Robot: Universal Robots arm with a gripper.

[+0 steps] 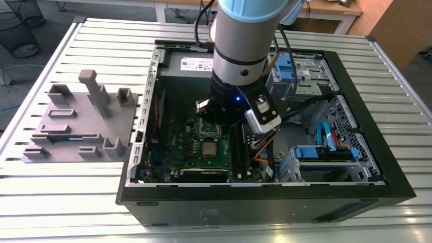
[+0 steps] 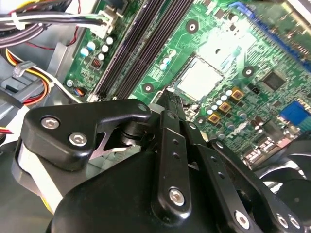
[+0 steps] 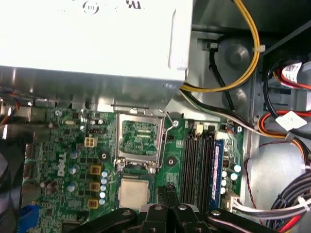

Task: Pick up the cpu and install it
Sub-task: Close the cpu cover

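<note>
Gripper [image 3: 168, 187] clenched just beside flat-lying cpu [image 3: 133, 192], socket frame [image 1: 210, 130] raised at cpu's 12 o'clock in the exterior view, power supply [image 1: 174, 68] white-labelled

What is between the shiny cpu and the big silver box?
The open metal socket frame sits between the cpu and the silver box, in the first wrist view.

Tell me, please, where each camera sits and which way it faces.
Exterior view: off the arm, high, looking down into the open computer case; the arm reaches in.
First wrist view: at the wrist, facing down at the motherboard; the gripper shows.
Second wrist view: at the wrist, slanting across the motherboard past the gripper's links.
Shared: both wrist views show the cpu by the gripper's tip.
</note>
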